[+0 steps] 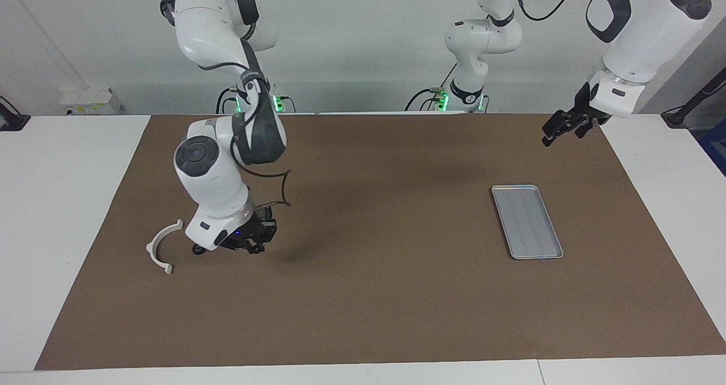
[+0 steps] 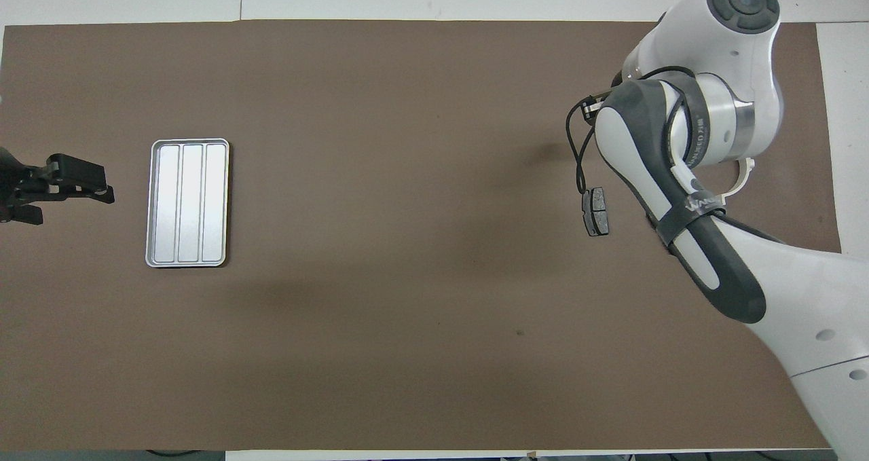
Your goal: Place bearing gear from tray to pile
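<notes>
At the left arm's end of the table, the left gripper (image 1: 558,130) hangs raised over the brown mat (image 1: 368,294) with its fingers spread apart and nothing between them; this arm waits. The tray (image 1: 527,220) lies flat on the mat beside it, apart from the gripper, its long side running away from the robots.

Toward the right arm's end, the right arm reaches out and bends down over the pile. One dark brake pad (image 2: 596,211) lies on the mat in the nearer part of that group, in plain sight only from overhead; the arm covers the rest of that patch. The right gripper (image 1: 249,248) sits low over the mat just beside the pad's place, its fingertips slightly apart. Whether something small is pinched between them cannot be made out.

Farther from the robots, a small dark round bearing gear (image 1: 197,250) peeks out from beside the wrist, resting on the mat. Just beside it, toward the table's end, lies the white semicircular bracket (image 1: 150,249), its open side turned to the gear.
</notes>
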Robot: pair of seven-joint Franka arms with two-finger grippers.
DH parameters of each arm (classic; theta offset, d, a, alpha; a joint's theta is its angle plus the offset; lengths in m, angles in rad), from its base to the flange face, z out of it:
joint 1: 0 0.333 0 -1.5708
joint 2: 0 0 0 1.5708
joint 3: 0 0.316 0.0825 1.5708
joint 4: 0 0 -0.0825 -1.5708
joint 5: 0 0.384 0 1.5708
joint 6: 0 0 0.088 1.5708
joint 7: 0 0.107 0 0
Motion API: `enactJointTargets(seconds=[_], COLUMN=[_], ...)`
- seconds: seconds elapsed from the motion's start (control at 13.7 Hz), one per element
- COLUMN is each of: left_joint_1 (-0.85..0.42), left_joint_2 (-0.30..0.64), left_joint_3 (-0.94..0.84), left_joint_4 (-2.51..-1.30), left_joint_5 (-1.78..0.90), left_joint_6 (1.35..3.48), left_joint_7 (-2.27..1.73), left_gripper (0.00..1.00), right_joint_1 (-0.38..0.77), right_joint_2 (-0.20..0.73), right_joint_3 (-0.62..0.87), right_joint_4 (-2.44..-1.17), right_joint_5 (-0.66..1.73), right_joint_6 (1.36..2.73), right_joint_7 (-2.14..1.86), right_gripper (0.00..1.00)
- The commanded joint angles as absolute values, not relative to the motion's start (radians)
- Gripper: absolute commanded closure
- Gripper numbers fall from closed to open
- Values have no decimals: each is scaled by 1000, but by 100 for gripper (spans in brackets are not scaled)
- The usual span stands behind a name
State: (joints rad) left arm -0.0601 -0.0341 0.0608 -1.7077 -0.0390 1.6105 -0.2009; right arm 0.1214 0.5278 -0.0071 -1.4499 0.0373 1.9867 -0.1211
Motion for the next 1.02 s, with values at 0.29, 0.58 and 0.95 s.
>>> enactJointTargets(seconds=[0.29, 0.58, 0.95], left_joint_1=[-60, -60, -60], left_joint_2=[-58, -58, -58], left_joint_3=[60, 58, 58], left_joint_4=[-1729, -1727, -1727], left_joint_5=[-28, -28, -28], left_joint_6=[1605, 1603, 1605], left_joint_7=[-196, -196, -196], left_gripper=[0, 0, 0], right_joint_1=[17, 0, 3], right_joint_2=[469, 471, 445], right_joint_3=[8, 8, 9], right_joint_4=[-1674, -1701, -1795], right_joint_5=[40, 38, 38], right_joint_6=[2155, 2175, 2217], right_joint_7=[-281, -316, -318], right_gripper=[97, 97, 97])
